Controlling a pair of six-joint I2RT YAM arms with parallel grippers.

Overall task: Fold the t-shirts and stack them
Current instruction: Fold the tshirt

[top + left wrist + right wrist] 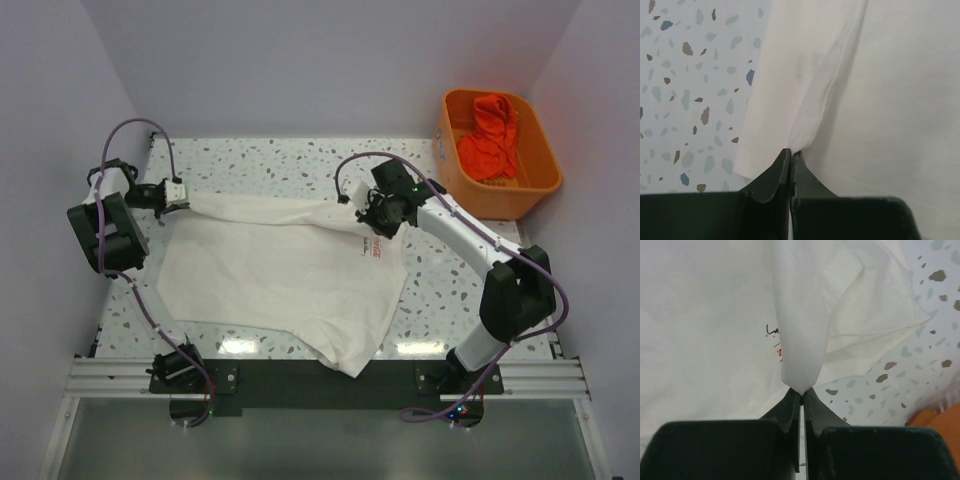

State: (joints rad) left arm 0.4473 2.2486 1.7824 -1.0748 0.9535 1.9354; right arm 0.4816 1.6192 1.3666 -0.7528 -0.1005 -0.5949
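A white t-shirt (280, 275) lies spread on the speckled table, a small red print (377, 249) showing near its right edge. Its far edge is lifted and stretched between both grippers. My left gripper (181, 205) is shut on the far left corner of the t-shirt (805, 120); in the left wrist view the jaws (791, 152) pinch a cloth fold. My right gripper (372, 212) is shut on the far right corner; in the right wrist view a bunched fold of the t-shirt (800, 340) rises from the closed jaws (802, 390). A near corner of the shirt hangs over the table's front edge.
An orange plastic tub (540, 170) stands at the back right and holds crumpled orange-red cloth (492, 140). Purple walls close in the left, back and right. The metal rail (320, 375) with the arm bases runs along the near edge.
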